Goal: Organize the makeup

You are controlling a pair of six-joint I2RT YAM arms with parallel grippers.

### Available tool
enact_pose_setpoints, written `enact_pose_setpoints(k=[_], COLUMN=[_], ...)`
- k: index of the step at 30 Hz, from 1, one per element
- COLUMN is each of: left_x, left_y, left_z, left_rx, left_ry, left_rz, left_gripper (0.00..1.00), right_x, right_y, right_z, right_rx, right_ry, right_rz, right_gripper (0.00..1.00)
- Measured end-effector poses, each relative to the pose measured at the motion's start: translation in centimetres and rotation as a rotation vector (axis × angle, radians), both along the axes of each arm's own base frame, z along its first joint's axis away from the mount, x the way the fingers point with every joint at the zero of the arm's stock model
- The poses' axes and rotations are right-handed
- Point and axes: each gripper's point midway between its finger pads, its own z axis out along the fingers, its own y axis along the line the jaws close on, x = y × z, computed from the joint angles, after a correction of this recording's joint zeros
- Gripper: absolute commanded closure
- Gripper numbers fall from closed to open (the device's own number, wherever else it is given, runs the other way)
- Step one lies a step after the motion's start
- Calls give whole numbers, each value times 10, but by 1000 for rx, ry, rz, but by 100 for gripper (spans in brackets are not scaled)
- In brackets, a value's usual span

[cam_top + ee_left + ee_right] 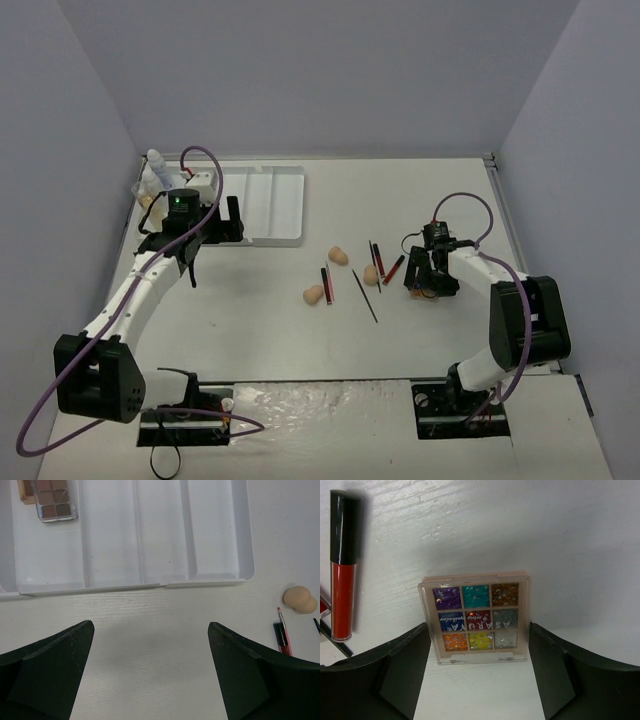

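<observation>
Gloss tube [342, 567] beside glitter palette [477, 611] pinched in right gripper [478, 627] | left gripper [151, 625] wide, empty, facing tray [110, 540]

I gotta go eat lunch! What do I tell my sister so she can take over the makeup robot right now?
Left gripper: jaws open, empty, hovering in front of the tray.
Right gripper: jaws on both sides of the glitter palette on the table; can't tell if they squeeze it.
Done: a brown palette lies in one tray slot.
Left: three sponges, red tubes and pencils on the table; a white bottle stands at the far-left corner.
</observation>
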Motion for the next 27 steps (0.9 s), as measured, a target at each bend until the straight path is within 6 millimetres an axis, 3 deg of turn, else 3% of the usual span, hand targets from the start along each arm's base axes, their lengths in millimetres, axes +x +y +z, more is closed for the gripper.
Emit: enact_pose_setpoints(k=[5, 10, 14, 18, 22, 27], left_x=[0, -2, -5, -5, -2, -16], left_y=[-2, -8, -22, -50, -81, -129], left_z=[0, 1, 3, 19, 53, 79], left_rx=[-6, -35, -101, -187, -273, -398], left_ry=[1, 6, 28, 63, 59, 99], left_rz=[-8, -23, -56, -131, -216, -338], left_gripper=[3, 3, 3, 3, 3, 3], right_x=[1, 2, 3, 19, 39, 44], right_y=[1, 7, 26, 68, 125, 184], right_z=[0, 3, 15, 51, 101, 156], right_rx=[4, 21, 50, 72, 108, 142], right_ry=[-2, -18, -56, -166, -309, -459], right_rz=[7, 28, 99, 255, 452, 702], right_gripper=[57, 67, 70, 71, 71, 70])
